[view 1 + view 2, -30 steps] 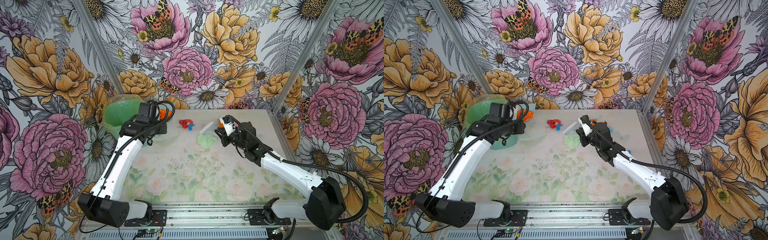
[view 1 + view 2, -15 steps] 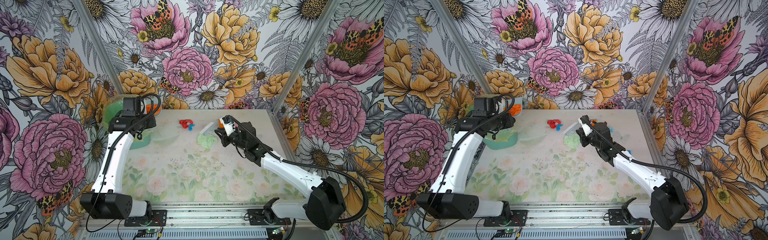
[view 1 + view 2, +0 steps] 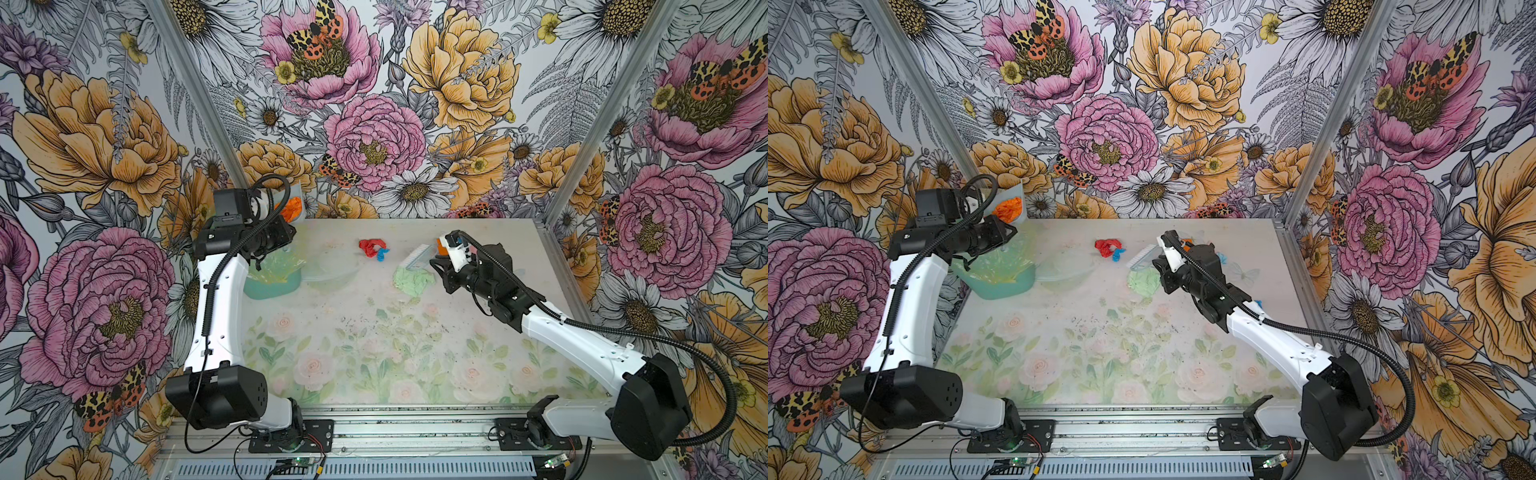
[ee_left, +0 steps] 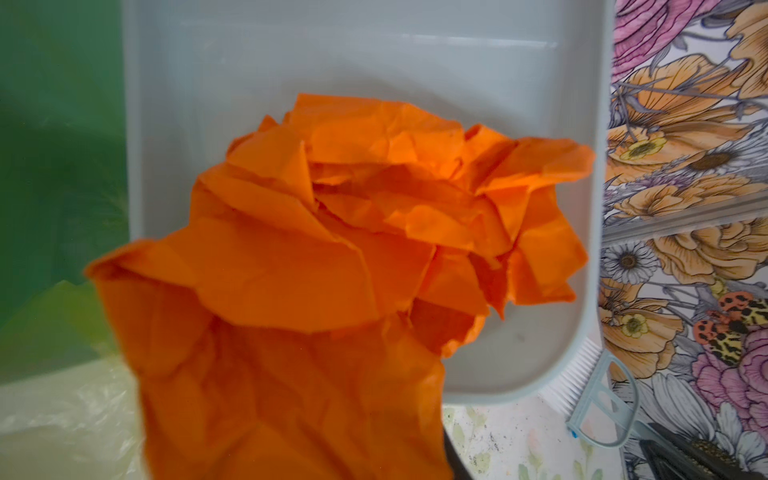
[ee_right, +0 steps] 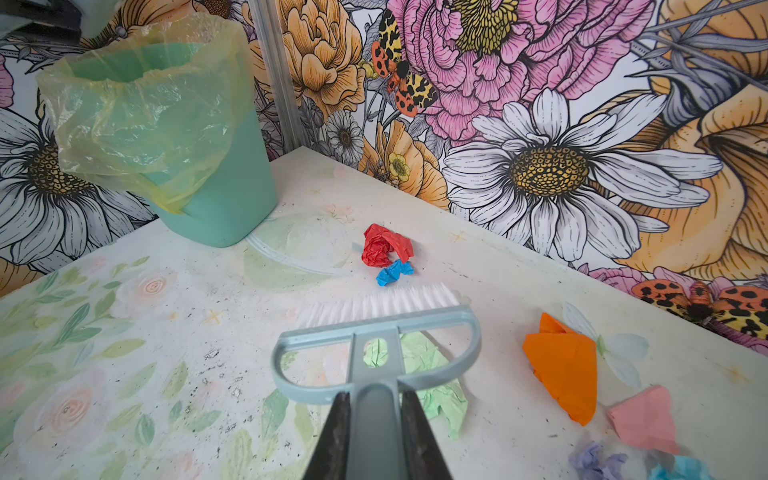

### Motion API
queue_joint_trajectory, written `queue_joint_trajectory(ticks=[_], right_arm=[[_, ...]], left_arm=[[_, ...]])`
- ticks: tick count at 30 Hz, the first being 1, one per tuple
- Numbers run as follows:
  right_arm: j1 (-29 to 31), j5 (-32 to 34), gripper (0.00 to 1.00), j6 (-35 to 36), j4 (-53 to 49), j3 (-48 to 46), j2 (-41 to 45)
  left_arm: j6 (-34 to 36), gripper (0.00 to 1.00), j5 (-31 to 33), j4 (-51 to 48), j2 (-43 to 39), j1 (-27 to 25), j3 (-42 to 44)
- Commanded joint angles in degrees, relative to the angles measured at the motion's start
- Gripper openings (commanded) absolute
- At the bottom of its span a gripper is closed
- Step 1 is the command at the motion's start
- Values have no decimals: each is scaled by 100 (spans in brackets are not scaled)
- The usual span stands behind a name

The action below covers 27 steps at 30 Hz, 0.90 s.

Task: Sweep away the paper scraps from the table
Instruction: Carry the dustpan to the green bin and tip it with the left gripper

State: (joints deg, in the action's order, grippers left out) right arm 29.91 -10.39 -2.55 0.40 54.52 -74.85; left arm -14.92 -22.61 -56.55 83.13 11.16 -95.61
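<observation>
Rose-print table (image 3: pixel 374 353), dirt-specked and boxed in by floral walls (image 3: pixel 374 124), is strewn w/ paper scraps (image 3: pixel 371 248) at 12–2 o'clock, the right gripper (image 5: pixel 374 399) being clamped narrow on the brush (image 5: pixel 374 328) handle over a green wad (image 3: pixel 411 280), and the left gripper (image 3: pixel 286 239) closed on the dustpan (image 4: pixel 374 54), orange wad (image 4: pixel 332 249) inside, raised by the bin (image 3: pixel 270 286) at 10 o'clock.

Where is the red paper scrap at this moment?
In both top views the red paper scrap lies near the far edge of the table, beside a small blue scrap, between the green bin and the brush.
</observation>
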Motion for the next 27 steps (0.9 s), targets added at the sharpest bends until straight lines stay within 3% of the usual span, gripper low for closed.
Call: queue_joint_trajectory(ticks=[1, 7, 15, 27], right_arm=[[-36, -107, 0, -4, 73, -48, 110], [-31, -112, 0, -18, 83, -122, 170], [-46, -108, 0, 7, 83, -210, 278], [-48, -213, 0, -19, 84, -215, 287]], left_arm=[[-240, 0, -683, 302, 34, 192, -28], [-607, 0, -1407, 712, 162, 615, 80], [-786, 0, -1663, 801, 388, 868, -159], [-1563, 0, -2613, 1423, 494, 1168, -2]])
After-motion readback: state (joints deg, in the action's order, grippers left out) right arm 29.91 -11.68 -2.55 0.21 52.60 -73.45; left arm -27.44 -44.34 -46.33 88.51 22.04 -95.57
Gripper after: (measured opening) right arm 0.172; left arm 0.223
